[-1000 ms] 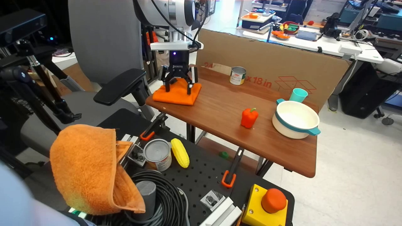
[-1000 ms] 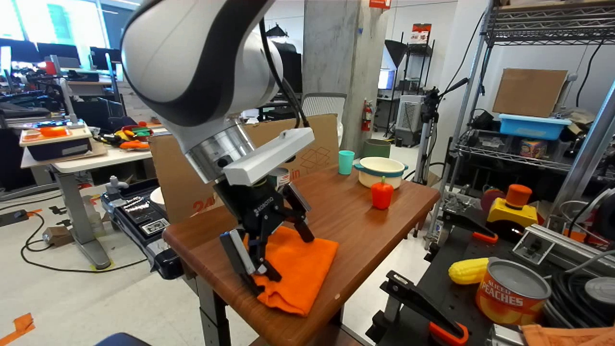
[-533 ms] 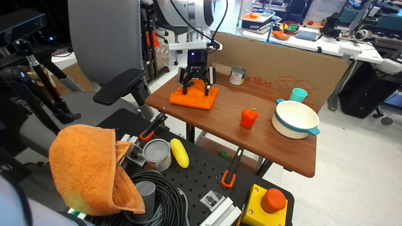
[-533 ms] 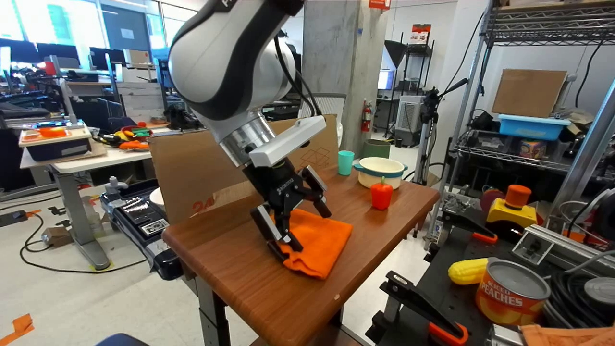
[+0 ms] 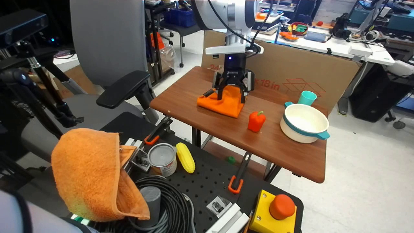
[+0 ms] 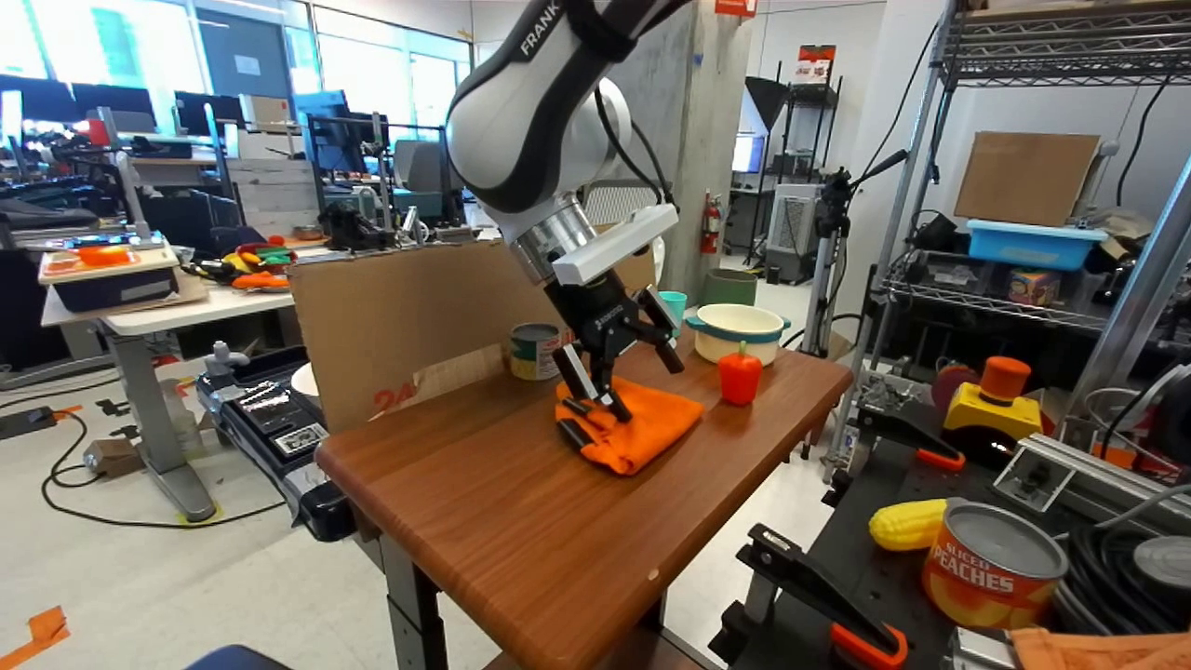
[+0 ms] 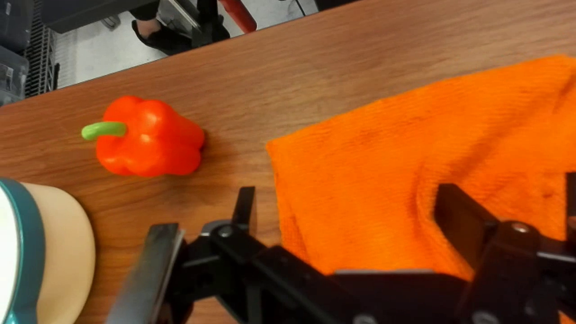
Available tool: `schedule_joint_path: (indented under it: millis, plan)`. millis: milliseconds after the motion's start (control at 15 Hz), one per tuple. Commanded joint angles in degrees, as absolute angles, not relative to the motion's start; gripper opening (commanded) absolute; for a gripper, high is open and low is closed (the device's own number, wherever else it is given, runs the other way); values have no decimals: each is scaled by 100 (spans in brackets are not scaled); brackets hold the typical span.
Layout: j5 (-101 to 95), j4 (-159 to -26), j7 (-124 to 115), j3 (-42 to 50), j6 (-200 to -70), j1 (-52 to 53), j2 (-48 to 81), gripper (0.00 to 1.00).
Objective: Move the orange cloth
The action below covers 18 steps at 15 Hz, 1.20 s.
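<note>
The folded bright orange cloth (image 5: 223, 108) lies on the brown wooden table, and it also shows in an exterior view (image 6: 661, 433). My gripper (image 5: 231, 99) is pointed down over it with fingers spread apart. In the wrist view, the cloth (image 7: 351, 157) spans most of the gap between the fingertips (image 7: 346, 187). The right finger presses into a fold of it, and the left finger is just past its edge, over bare wood. A small dark piece (image 5: 209, 93) lies at the cloth's far edge from the pepper; I cannot tell whether it belongs to the gripper.
A red pepper (image 5: 256, 121) stands near the cloth. A cream and teal pot (image 5: 304, 127) and a teal cup (image 5: 307, 97) are beyond it. A can (image 6: 535, 352) stands by the cardboard wall (image 6: 419, 307). A lighter orange towel (image 5: 87, 171) hangs over the black cart.
The gripper and the cloth have slid together along the table toward the pepper, rightward in both exterior views. The cloth looks more bunched at its trailing side. The fingers stay apart.
</note>
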<state>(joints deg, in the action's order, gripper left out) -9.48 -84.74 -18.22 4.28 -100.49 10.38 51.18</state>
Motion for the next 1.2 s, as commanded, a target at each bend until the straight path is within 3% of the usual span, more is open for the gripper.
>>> schedule_joint_path:
  millis: [0, 333, 733, 800, 1133]
  plan:
    - [-1073, -8460, -1871, 422, -9962, 1096, 5083, 100]
    - [-1195, -9002, -1736, 298, -10241, 1286, 4636, 100]
    - [-134, -10538, -1966, -230, -11022, 1127, 2883, 100]
    - [-508, -9712, -1857, -85, -10770, 1273, 3675, 100]
    - [-229, -10377, -1927, -181, -10812, 1179, 2933, 100]
